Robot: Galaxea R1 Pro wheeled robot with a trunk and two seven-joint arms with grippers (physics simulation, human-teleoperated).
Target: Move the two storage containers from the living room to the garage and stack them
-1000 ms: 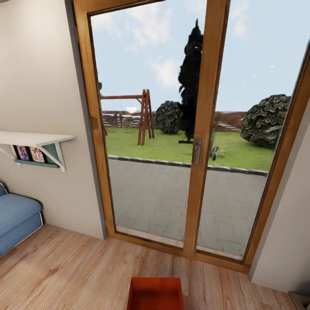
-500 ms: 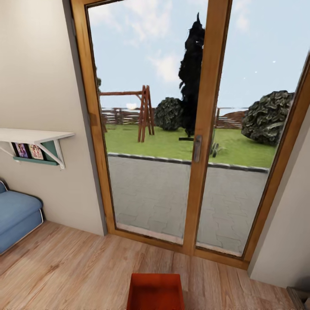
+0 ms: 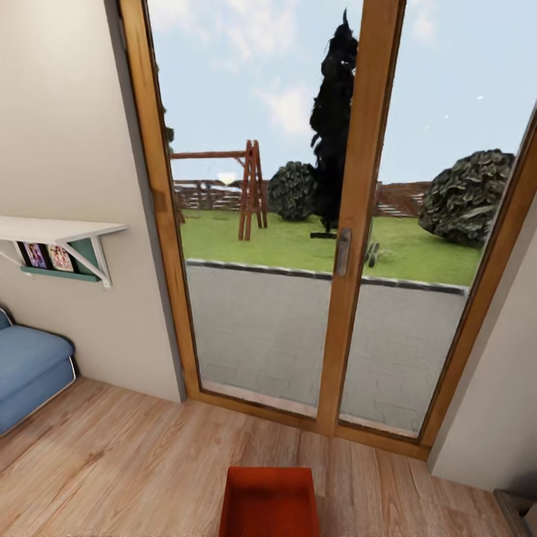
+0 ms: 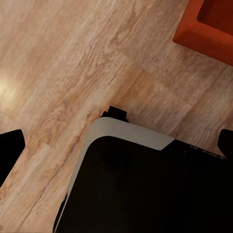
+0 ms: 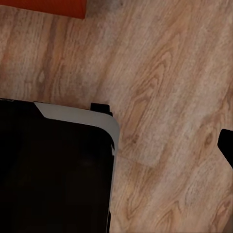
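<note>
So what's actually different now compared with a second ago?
Mostly the view itself: the camera has crept forward and tipped a little, so the glass door looks slightly nearer and more of the orange-red storage container shows at the bottom edge. Nothing was picked up or let go. The container sits on the wood floor as before, with the blue sofa and wall shelf unmoved.

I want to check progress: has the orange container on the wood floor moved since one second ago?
No. The storage container sits slightly higher in the head view, but the glass door frame and the sofa have shifted as well, so the camera moved.
</note>
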